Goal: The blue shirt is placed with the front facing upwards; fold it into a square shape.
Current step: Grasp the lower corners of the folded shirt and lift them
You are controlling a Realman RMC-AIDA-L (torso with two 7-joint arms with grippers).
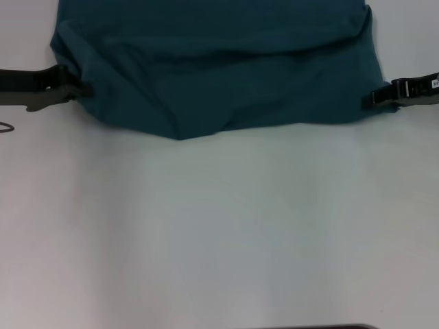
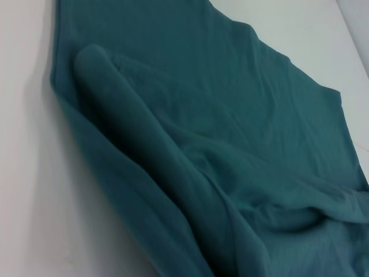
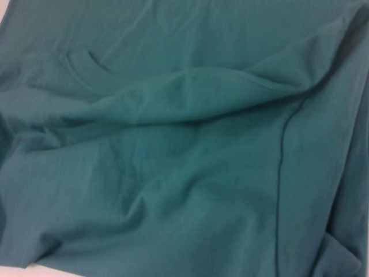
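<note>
The left gripper pinches the left edge of the blue shirt. The shirt spreads across the far part of the white table between both grippers, rumpled. The right gripper is closing on its right edge.

A plain white table, bearing along its far edge the blue shirt, dark teal, rumpled into soft folds, its near hem sagging to a blunt point left of the table's middle.
</note>
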